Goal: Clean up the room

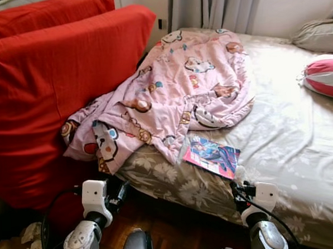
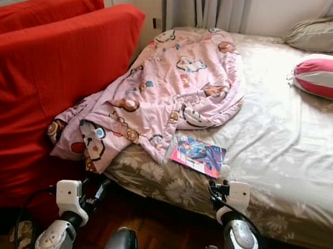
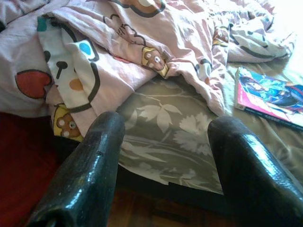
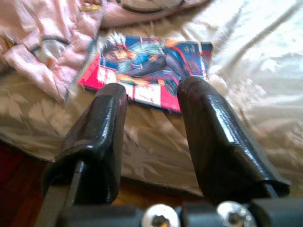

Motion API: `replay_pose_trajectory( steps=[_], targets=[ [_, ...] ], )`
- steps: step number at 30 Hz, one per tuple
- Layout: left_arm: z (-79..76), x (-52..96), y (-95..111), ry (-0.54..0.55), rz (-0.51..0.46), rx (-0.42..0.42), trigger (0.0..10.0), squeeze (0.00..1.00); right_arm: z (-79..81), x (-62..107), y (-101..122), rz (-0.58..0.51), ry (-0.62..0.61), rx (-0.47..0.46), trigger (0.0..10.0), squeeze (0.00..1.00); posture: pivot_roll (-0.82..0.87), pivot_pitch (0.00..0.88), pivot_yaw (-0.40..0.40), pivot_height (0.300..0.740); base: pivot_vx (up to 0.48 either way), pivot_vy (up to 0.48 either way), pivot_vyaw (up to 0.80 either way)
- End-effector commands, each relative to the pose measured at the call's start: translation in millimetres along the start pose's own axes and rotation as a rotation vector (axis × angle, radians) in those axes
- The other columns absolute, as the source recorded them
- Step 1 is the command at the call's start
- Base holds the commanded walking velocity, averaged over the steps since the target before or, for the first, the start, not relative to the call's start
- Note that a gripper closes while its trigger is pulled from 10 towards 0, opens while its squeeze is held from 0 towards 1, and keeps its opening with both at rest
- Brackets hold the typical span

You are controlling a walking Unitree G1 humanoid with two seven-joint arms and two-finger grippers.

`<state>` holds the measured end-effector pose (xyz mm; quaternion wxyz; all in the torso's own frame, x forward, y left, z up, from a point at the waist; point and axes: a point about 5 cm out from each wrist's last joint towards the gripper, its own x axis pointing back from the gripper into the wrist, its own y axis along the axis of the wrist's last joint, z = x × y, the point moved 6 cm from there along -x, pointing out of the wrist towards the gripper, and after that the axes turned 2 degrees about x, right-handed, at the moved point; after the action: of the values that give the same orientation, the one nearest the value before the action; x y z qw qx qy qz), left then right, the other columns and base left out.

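pink cartoon-print blanket (image 1: 181,90), red sofa (image 1: 47,80), leaf-patterned sheet (image 1: 290,146)

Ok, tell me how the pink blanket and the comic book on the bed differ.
The pink blanket is large, soft and crumpled, spilling off the bed against the red sofa; the comic book is small, flat and rigid, near the bed's edge. The blanket has cartoon animals, the book one glossy cover. Both lie on the floral bedsheet.

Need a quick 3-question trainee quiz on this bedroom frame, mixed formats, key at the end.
1. True or false: the book lies fully under the pink blanket.
2. Multiple choice: the right gripper is A) open, aimed toward the book, B) shut on the book, C) shut on the blanket.
3. Fill in: the striped pillow is red and ____.

Key: 1 false, it lies uncovered on the bed sheet beside the blanket's edge; 2 A; 3 white.
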<state>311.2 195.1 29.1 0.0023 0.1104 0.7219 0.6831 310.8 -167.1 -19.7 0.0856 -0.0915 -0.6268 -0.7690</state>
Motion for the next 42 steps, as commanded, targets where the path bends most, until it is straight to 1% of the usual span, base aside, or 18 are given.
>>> replay_pose_trajectory(
  steps=[1,10,13,16,22,24,28,30,31,32,33,34,35,36,37,38,39,42],
  targets=[
    [-7.8,-3.1,3,-0.022,-0.006,0.002,10.0,0.00,-10.3,4.3,-7,0.026,-0.029,-0.004,10.0,0.00,0.07,0.086,-0.009,0.626,0.379,0.000,0.00],
    [-10.5,-3.5,3,-0.028,-0.008,0.008,10.0,0.00,-12.3,2.6,-6,0.026,-0.044,-0.007,10.0,0.00,0.07,0.087,-0.005,0.626,0.391,0.000,0.00],
    [-10.2,-3.6,3,-0.026,-0.008,0.011,10.0,0.00,-25.7,0.7,-2,0.024,-0.102,-0.018,10.0,0.00,0.07,0.089,-0.003,0.626,0.394,0.000,0.00],
    [-10.4,-3.3,3,-0.027,-0.009,0.012,10.0,0.00,-34.4,-0.4,0,0.027,-0.129,-0.030,10.0,0.00,0.07,0.091,-0.003,0.626,0.395,0.000,0.00],
    [-11.8,-4.2,6,-0.022,-0.021,0.017,10.0,0.00,-44.7,-2.0,-1,0.065,-0.153,0.023,10.0,0.00,0.08,0.102,-0.003,0.626,0.249,0.000,0.00],
    [-12.7,-4.1,7,-0.026,-0.025,0.016,10.0,0.00,-44.2,-2.5,-1,0.061,-0.149,0.019,10.0,0.00,0.08,0.105,-0.002,0.626,0.000,0.000,0.00],
    [-14.8,-4.0,9,-0.038,-0.025,0.014,10.0,0.00,-27.8,-8.0,-11,0.140,-0.054,0.074,10.0,0.00,0.09,0.119,-0.002,0.626,0.000,0.000,0.00],
    [-14.9,-4.0,9,-0.038,-0.025,0.013,10.0,0.00,-25.8,-8.5,-13,0.156,-0.041,0.085,10.0,0.00,0.09,0.119,-0.002,0.626,0.000,0.000,0.00],
    [-15.8,-3.4,10,-0.041,-0.028,0.014,10.0,0.00,-21.9,-10.9,-16,0.183,-0.005,0.121,10.0,0.00,0.10,0.128,-0.001,0.626,0.000,0.000,0.00],
    [-15.8,-3.4,10,-0.041,-0.028,0.014,10.0,0.00,-21.9,-10.9,-16,0.183,-0.005,0.121,10.0,0.00,0.10,0.128,-0.001,0.626,0.000,0.000,0.00],
    [-16.6,-2.7,12,-0.043,-0.031,0.016,10.0,0.00,-21.0,-12.4,-21,0.240,0.023,0.207,10.0,0.00,0.11,0.135,-0.002,0.626,0.000,0.000,0.00],
    [-17.2,-2.5,12,-0.045,-0.031,0.015,10.0,0.00,-21.5,-13.3,-23,0.263,0.034,0.232,10.0,0.17,0.11,0.137,-0.001,0.626,0.000,0.000,0.00],
    [-17.8,-1.7,13,-0.047,-0.032,0.014,10.0,0.00,-22.0,-13.6,-24,0.275,0.039,0.244,10.0,0.17,0.12,0.143,0.001,0.626,0.000,0.000,0.00],
    [-18.3,-1.0,13,-0.048,-0.032,0.014,10.0,0.00,-22.5,-13.7,-26,0.301,0.050,0.280,10.0,0.89,0.12,0.147,0.000,0.626,0.000,0.000,0.00],
    [-19.3,0.2,14,-0.049,-0.032,0.016,10.0,0.00,-26.1,-17.0,-23,0.319,0.059,0.362,10.0,1.00,0.13,0.153,0.000,0.626,0.000,0.000,0.00],
    [-19.3,0.2,14,-0.049,-0.032,0.016,10.0,0.00,-26.1,-17.0,-23,0.319,0.059,0.362,10.0,1.00,0.13,0.153,0.000,0.626,0.000,0.000,0.00],
    [-19.5,2.6,14,-0.050,-0.032,0.016,10.0,0.00,-28.3,-17.9,-22,0.337,0.070,0.418,10.0,1.00,0.14,0.168,0.001,0.626,0.000,0.000,0.00],
    [-19.8,6.3,13,-0.045,-0.028,0.019,10.0,0.00,-31.3,-16.5,-26,0.378,0.098,0.486,10.0,1.00,0.16,0.174,0.001,0.626,0.000,0.000,0.00]
  ],
)
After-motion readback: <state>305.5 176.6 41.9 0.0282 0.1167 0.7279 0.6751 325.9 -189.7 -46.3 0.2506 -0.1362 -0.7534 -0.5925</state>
